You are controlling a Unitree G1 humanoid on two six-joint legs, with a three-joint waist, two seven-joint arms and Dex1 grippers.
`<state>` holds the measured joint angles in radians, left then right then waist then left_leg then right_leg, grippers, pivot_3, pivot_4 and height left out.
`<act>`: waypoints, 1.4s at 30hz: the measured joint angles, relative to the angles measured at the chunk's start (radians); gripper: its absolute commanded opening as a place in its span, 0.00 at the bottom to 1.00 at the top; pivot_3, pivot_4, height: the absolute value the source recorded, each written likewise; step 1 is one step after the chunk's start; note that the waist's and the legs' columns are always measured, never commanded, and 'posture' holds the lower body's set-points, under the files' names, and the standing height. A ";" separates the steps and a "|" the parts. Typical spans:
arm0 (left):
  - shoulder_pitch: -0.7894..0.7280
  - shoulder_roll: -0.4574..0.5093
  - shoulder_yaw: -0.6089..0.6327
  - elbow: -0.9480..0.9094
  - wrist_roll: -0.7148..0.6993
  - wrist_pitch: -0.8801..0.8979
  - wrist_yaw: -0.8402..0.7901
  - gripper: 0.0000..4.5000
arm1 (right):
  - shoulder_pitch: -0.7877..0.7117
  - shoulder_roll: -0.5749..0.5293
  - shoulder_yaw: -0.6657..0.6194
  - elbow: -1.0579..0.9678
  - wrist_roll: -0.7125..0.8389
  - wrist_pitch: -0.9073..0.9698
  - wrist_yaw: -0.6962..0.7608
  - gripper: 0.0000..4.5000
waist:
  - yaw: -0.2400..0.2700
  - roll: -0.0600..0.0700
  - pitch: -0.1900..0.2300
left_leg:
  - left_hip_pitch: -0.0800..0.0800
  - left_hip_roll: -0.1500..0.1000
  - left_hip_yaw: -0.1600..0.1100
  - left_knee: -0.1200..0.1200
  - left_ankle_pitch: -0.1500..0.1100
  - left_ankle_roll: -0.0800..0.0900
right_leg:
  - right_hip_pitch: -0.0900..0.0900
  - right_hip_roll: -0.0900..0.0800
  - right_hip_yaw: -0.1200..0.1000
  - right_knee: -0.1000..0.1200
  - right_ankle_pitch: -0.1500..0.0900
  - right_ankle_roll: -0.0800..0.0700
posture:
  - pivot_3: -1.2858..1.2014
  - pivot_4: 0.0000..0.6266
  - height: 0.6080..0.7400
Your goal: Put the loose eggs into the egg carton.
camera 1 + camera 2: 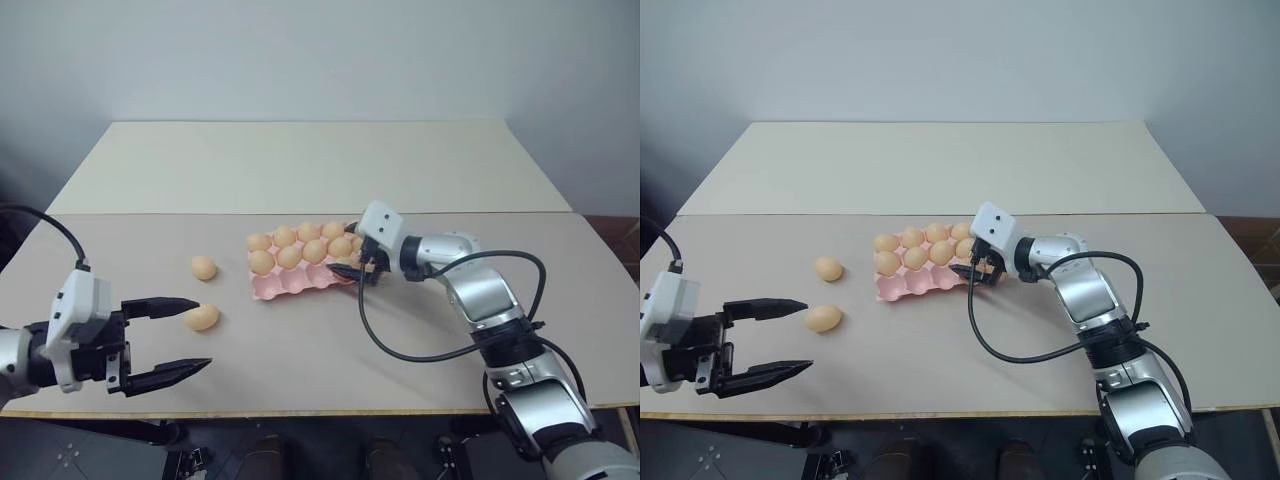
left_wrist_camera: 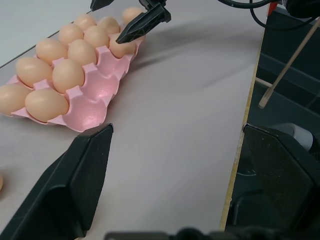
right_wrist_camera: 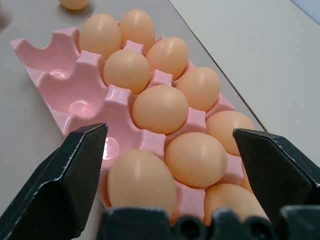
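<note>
On the tabletop ahead of me sits the pink carton — moulded, lidless, its two far rows full of pale orange-tan eggs and two more eggs in the near row's two right-end cups; the other near cups are bare. My right gripper hovers at the carton's right end, fingers spread wide, one of those two eggs lying between them, untouched. Two loose eggs lie left of the carton — the nearer egg just beyond the tips of my left gripper, which is also spread wide and holds nothing.
</note>
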<state>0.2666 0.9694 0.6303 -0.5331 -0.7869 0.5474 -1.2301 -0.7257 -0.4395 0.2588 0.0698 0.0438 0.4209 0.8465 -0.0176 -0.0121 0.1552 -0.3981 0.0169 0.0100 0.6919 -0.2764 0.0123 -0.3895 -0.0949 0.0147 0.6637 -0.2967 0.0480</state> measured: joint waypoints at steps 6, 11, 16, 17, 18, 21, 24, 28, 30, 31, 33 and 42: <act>-0.006 0.000 -0.001 0.000 0.000 -0.003 0.000 1.00 | 0.029 -0.034 -0.004 -0.052 0.010 0.006 0.012 0.99 | 0.003 0.000 0.000 | 0.000 0.000 0.000 0.000 0.000 0.000 | 0.000 0.000 0.000 -0.001 0.000 0.000 | 0.52 0.24 1.00; -0.016 0.000 -0.005 0.003 0.001 -0.006 -0.002 1.00 | 0.161 -0.211 -0.103 -0.222 0.065 0.054 0.077 0.99 | 0.010 0.000 0.000 | -0.001 -0.001 -0.001 0.000 0.000 0.000 | 0.001 -0.002 -0.001 -0.002 0.000 0.000 | 0.52 0.24 1.00; -0.011 0.000 -0.004 0.011 0.008 -0.012 -0.010 1.00 | 0.350 -0.467 -0.321 -0.359 0.183 0.138 0.198 0.99 | 0.008 0.001 0.001 | 0.000 0.000 -0.001 -0.001 0.000 0.000 | 0.001 -0.001 -0.001 -0.002 0.000 0.000 | 0.52 0.24 1.00; -0.002 0.000 0.000 0.022 0.014 -0.018 -0.013 1.00 | 0.387 -0.513 -0.373 -0.368 0.204 0.160 0.221 0.99 | 0.007 0.001 0.001 | 0.000 0.000 -0.001 -0.001 0.000 0.000 | 0.002 -0.001 -0.001 -0.002 0.000 0.000 | 0.52 0.24 1.00; 0.003 -0.001 0.001 0.028 0.018 -0.020 -0.017 1.00 | 0.427 -0.549 -0.428 -0.388 0.224 0.178 0.241 0.99 | 0.005 0.001 0.001 | 0.000 0.000 0.000 -0.001 0.000 0.000 | 0.002 -0.001 0.000 -0.002 0.000 0.000 | 0.52 0.24 1.00; 0.011 -0.001 0.008 0.040 0.028 -0.026 -0.027 1.00 | 0.530 -0.628 -0.564 -0.439 0.282 0.235 0.291 0.99 | 0.000 0.001 0.001 | 0.002 0.001 0.000 -0.001 0.000 0.000 | 0.003 0.001 0.001 -0.002 0.000 0.000 | 0.52 0.24 1.00; 0.013 -0.001 0.018 0.049 0.037 -0.028 -0.038 1.00 | 0.602 -0.660 -0.662 -0.486 0.321 0.277 0.310 0.99 | 0.001 0.001 0.001 | 0.003 0.001 0.001 -0.001 0.000 0.000 | 0.004 0.001 0.001 -0.001 0.000 0.000 | 0.52 0.24 1.00; 0.012 -0.001 0.021 0.063 0.038 -0.035 -0.047 1.00 | 0.657 -0.667 -0.703 -0.532 0.345 0.306 0.306 0.99 | 0.004 0.001 0.001 | 0.003 0.001 0.001 -0.001 0.000 0.000 | 0.004 0.001 0.001 -0.002 0.000 0.000 | 0.52 0.24 1.00; 0.012 0.000 0.021 0.069 0.039 -0.043 -0.049 1.00 | 0.668 -0.667 -0.703 -0.546 0.361 0.308 0.299 0.99 | 0.005 0.001 0.001 | 0.002 0.001 0.001 -0.001 0.000 0.000 | 0.003 0.000 0.001 -0.002 0.000 0.000 | 0.52 0.24 1.00; 0.010 0.000 0.021 0.072 0.039 -0.044 -0.050 1.00 | 0.668 -0.667 -0.703 -0.551 0.367 0.310 0.293 0.99 | 0.005 0.001 0.001 | 0.002 0.001 0.001 -0.001 0.000 0.000 | 0.003 0.000 0.001 -0.002 0.000 0.000 | 0.52 0.24 1.00; 0.007 0.002 0.021 0.075 0.039 -0.045 -0.051 1.00 | 0.668 -0.667 -0.703 -0.556 0.373 0.312 0.279 0.99 | 0.005 0.001 0.001 | 0.002 0.001 0.001 -0.001 0.000 0.000 | 0.003 0.000 0.001 -0.002 0.000 0.000 | 0.52 0.24 1.00; -0.012 0.005 0.020 0.073 0.038 -0.045 -0.043 1.00 | 0.465 -0.609 -0.518 -0.482 0.354 0.308 0.152 0.99 | -0.001 0.001 0.001 | 0.003 0.001 0.001 -0.001 0.000 0.000 | 0.003 0.001 0.002 -0.001 0.000 -0.001 | 0.52 0.24 1.00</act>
<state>0.2547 0.9742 0.6504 -0.4602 -0.7486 0.5025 -1.2727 -0.2603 -1.0483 -0.2591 -0.4120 0.3975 0.7286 0.9980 -0.0190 -0.0115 0.1559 -0.3951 0.0183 0.0110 0.6913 -0.2765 0.0127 -0.3863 -0.0936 0.0166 0.6622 -0.2965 0.0471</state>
